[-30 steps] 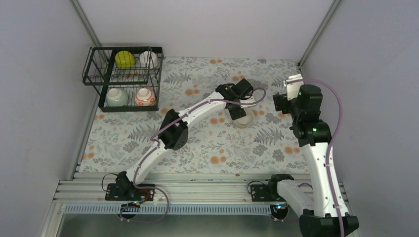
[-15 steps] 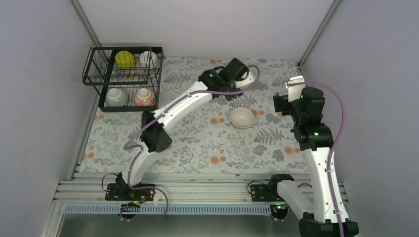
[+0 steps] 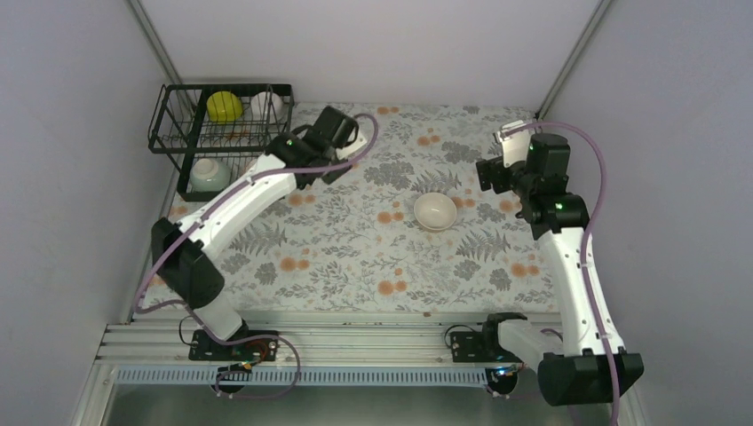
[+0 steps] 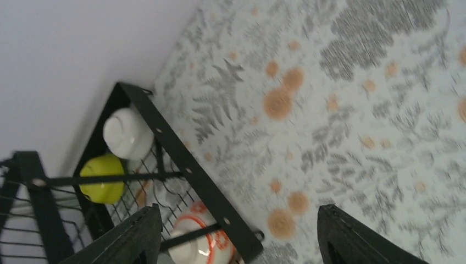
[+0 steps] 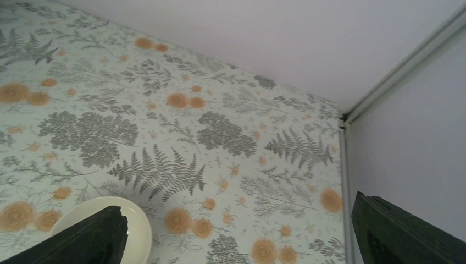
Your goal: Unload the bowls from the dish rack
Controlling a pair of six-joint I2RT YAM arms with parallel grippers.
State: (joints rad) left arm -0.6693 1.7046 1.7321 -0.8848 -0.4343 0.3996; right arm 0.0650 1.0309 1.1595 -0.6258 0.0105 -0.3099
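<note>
Hovering beside the rack (image 3: 169, 115) at the far left corner of the surface (image 3: 355, 266), the left pincer (image 4: 239, 214) hangs spread, with nothing between its fingers. The patterned bowl (image 4: 189, 245) sits in the rack's near end, just inside the right-hand rim wire. It lies lower than the pincer and off to its left. The green bowl (image 3: 206, 173) stands beside it, closer to the surface's left edge. In the top view the left arm hides the patterned bowl. The rack's long axis runs near to far along that left edge. The white bowl (image 3: 435, 211) rests rim up right of the middle, well apart from the rack and already unloaded. The right pincer (image 5: 236, 220) is spread wide and empty near it, toward the right edge. The left arm is far the nearer to the rack, so the next reach likely goes left and down over the rim wire to the patterned bowl.
</note>
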